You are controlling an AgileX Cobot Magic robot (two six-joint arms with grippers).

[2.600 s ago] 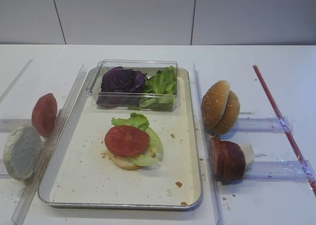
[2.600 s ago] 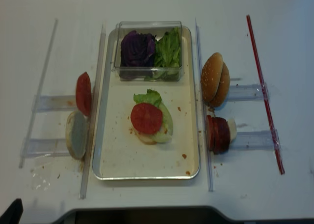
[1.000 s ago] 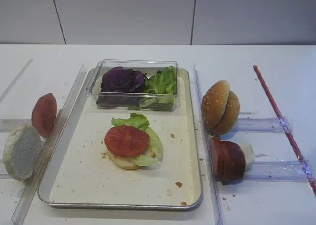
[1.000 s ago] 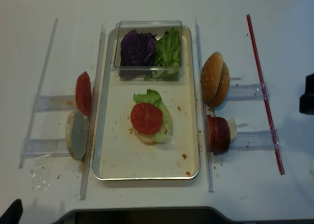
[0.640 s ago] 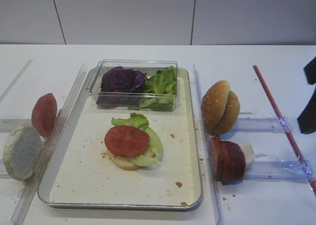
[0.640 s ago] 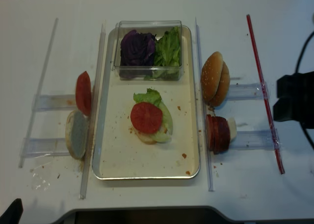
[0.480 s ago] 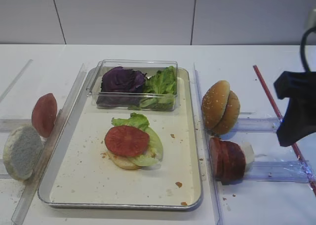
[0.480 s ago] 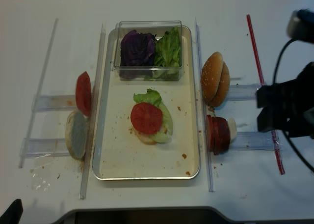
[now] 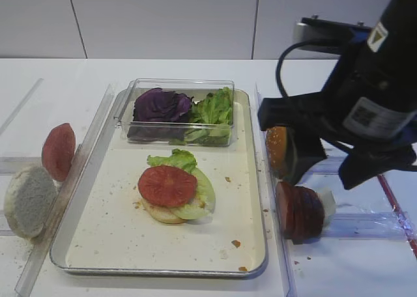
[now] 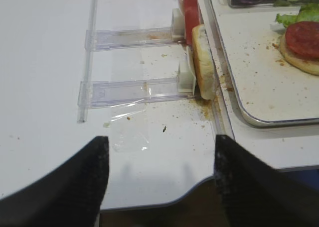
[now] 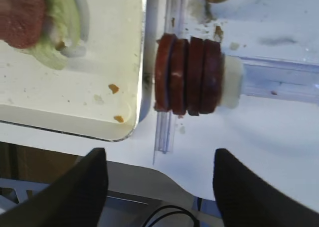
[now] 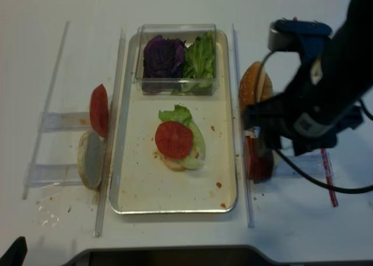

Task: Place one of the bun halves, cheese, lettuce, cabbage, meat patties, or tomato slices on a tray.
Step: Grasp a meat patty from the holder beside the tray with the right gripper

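On the cream tray [image 9: 117,245] lies a stack of pale bun half, lettuce [image 9: 172,159] and a tomato slice [image 9: 167,185]. Several meat patties [image 11: 189,81] stand on edge in a clear rail to the tray's right. My right gripper [image 11: 159,187] hovers over them, open and empty. Its arm covers most of the sesame bun halves [image 12: 247,91]. Cabbage [image 9: 161,105] and more lettuce fill a clear box. Left of the tray stand a tomato slice [image 10: 189,13] and a pale bun half [image 10: 203,62]. My left gripper [image 10: 159,182] is open near the table's front edge. Cheese is out of view.
The clear plastic box [image 9: 176,88] sits at the tray's far end. Clear plastic rails [image 10: 129,87] run along both sides of the tray. A white pusher block [image 11: 232,81] backs the patties. A red strip [image 12: 303,50] lies at the far right.
My right arm has swung in from the right edge and now hangs over the sesame buns and patties. The food and tray have not moved.
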